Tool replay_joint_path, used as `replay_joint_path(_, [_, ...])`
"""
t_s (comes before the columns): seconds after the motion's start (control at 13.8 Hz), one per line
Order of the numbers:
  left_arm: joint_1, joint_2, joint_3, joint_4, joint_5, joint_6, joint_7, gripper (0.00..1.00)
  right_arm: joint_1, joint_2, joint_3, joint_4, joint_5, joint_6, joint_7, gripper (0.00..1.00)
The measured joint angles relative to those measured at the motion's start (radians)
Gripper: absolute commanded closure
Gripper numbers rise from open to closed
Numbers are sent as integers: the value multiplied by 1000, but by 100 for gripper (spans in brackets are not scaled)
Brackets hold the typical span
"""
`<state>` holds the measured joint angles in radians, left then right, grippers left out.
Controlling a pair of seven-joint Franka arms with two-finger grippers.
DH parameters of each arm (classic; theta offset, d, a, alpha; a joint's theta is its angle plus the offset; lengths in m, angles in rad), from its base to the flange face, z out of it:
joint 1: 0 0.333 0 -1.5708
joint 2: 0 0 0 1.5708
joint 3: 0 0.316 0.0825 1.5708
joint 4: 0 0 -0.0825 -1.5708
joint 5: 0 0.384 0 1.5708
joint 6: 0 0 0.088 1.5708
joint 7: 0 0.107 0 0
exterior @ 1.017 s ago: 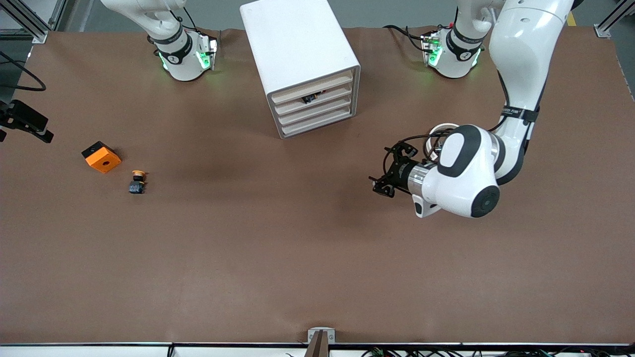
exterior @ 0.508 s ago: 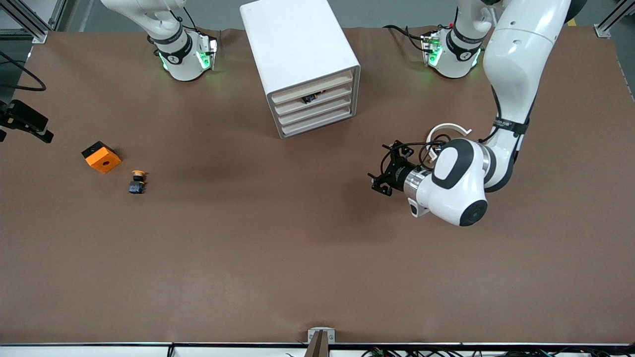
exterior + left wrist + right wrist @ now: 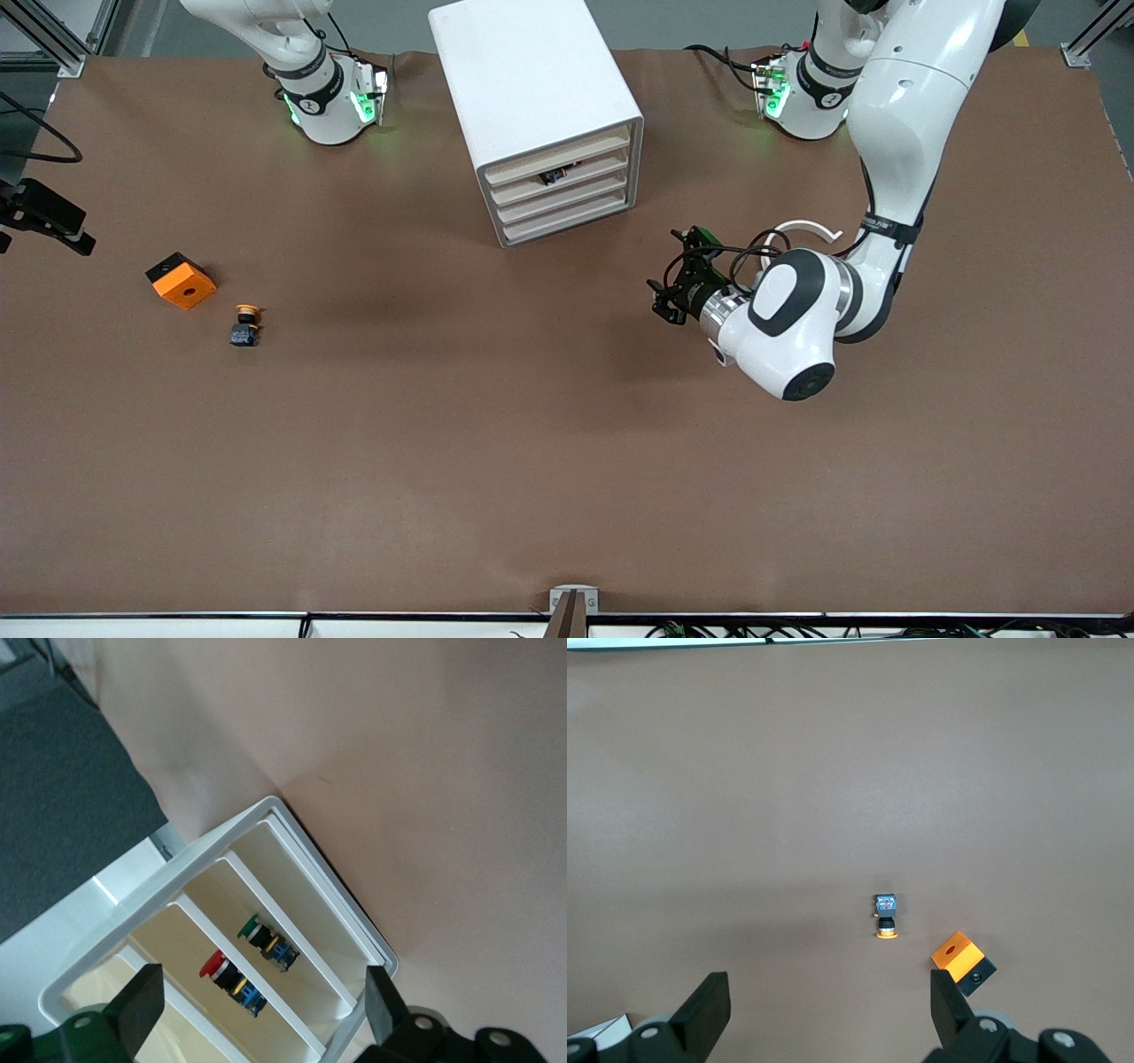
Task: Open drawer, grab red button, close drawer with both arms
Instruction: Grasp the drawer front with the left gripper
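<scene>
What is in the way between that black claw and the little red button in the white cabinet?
The left gripper, jaws open, hangs over bare table in front of the cabinet; nothing lies between them. The red button sits on an open shelf, beside a green-capped button, and no drawer front shields it. The right arm waits.

We're looking down on a wide brown surface [image 3: 496, 461], matte and mostly bare. Up at the top centre of the frame sits the big white cabinet [image 3: 532, 89], turned at a slant. Over at the mid-left we've got an orange cube [image 3: 181, 281] with a hole, and just beside it, slightly lower in frame, a small button with a yellow-orange cap [image 3: 245, 325], lying apart from the cube.
</scene>
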<state>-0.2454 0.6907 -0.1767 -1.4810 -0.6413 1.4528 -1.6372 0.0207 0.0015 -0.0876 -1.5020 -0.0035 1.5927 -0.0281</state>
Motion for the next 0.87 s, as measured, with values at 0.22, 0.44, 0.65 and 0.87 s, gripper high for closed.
replay_joint_path(0.22, [-2,33,0,0,-24,-1,-55,0,10,0,2,0,0,0,0,0])
replay_joint_path(0.44, [-19,43,-1,1,-31,-1,-61,0,20,10,5,-1,0,1,0,0])
replay_joint_path(0.65, [-48,47,-1,1,-92,-2,-74,0,71,26,9,-3,0,-14,1,0])
replay_joint_path(0.87, [-97,54,-1,0,-140,-5,-153,0,125,31,11,-3,0,-59,60,0])
